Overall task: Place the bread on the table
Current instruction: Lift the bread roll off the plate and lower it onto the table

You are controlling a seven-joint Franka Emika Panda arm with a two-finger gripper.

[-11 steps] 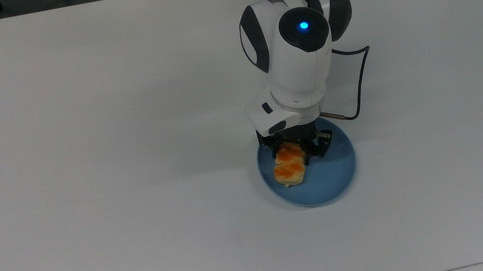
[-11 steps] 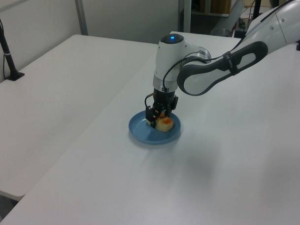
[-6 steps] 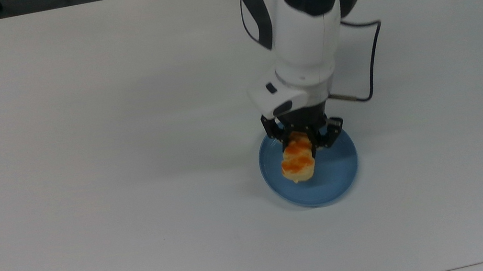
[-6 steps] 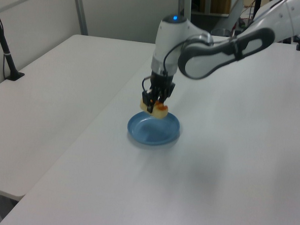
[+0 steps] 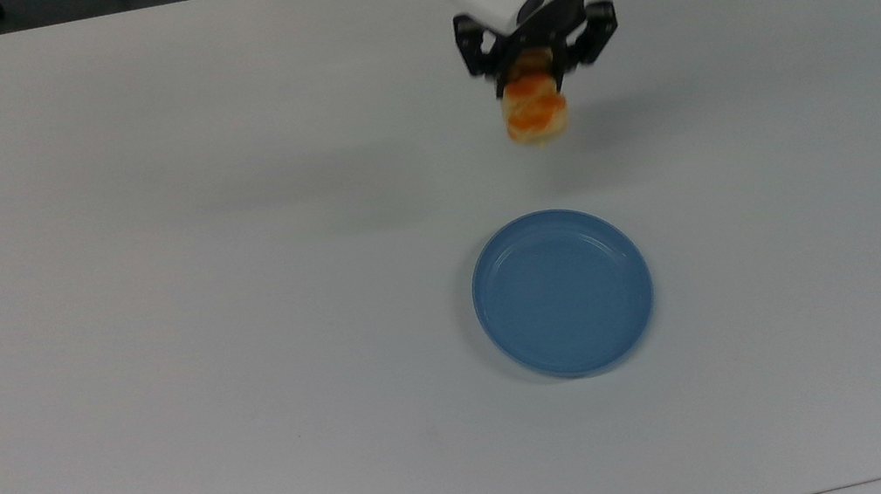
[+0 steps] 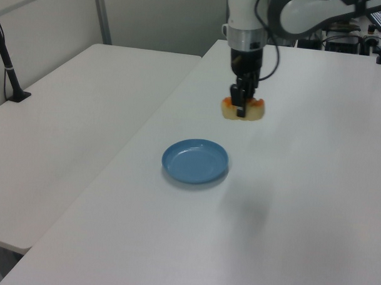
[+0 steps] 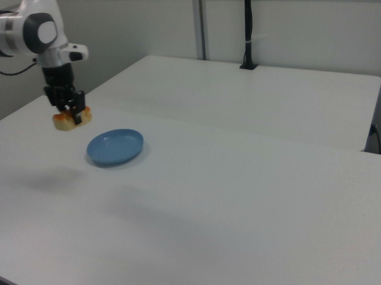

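I've got the bread [image 5: 535, 113] pinched in the gripper [image 5: 536, 66], fingers clamped across its middle, so the loaf juts out on both sides. It hangs in the air above the table [image 5: 153, 328], off toward the far edge in the top view, well apart from the blue plate [image 5: 562, 289], which sits bare nearer the middle.

My read on the loaf: light, soft, a bit squashy, so it needs no hard squeeze. Gripped at the middle, it hangs balanced. This grip looks good enough for a short carry and a low set-down.

Clear from here: the bread rides well above the white top. The left view's gripper [image 6: 243, 105] covers the loaf's middle [image 6: 257, 112], and the top view cuts off the arm at the frame edge. The bread is motion-blurred too, so I can't make out its segments cleanly.
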